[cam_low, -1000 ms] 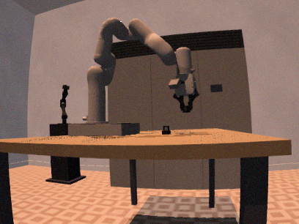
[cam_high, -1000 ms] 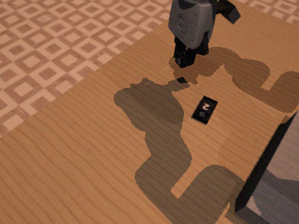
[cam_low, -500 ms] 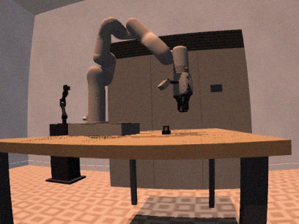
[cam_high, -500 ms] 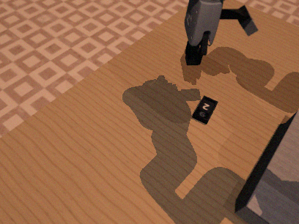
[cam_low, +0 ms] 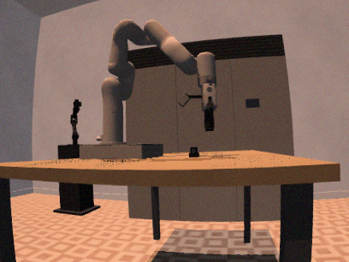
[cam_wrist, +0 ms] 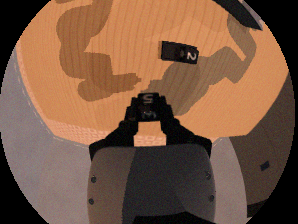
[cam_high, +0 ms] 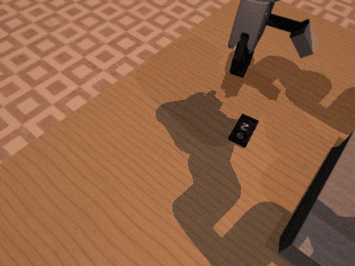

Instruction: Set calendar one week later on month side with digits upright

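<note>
The small black tray [cam_high: 250, 118] [cam_wrist: 167, 50] lies on the table. One black cube [cam_high: 244, 127] [cam_low: 194, 150] [cam_wrist: 190, 55] sits at one end of it, with a pale 2 on top; a fainter 6 or 9 shows on a side in the top view. The tray's other end looks empty. My gripper [cam_high: 237, 72] [cam_low: 209, 127] [cam_wrist: 148, 104] is in the air above the table, off to one side of the tray. It is shut on the other black cube [cam_wrist: 148, 98], whose faces show a 5 and what looks like a 3. A finger hides that cube in the top and exterior views.
The robot's base block [cam_high: 344, 187] [cam_low: 111, 151] stands on the wooden table [cam_high: 109, 174] [cam_low: 257, 171], beyond the tray from the gripper. A camera [cam_high: 303, 41] sticks out beside the gripper on a bracket. Arm shadows fall around the tray.
</note>
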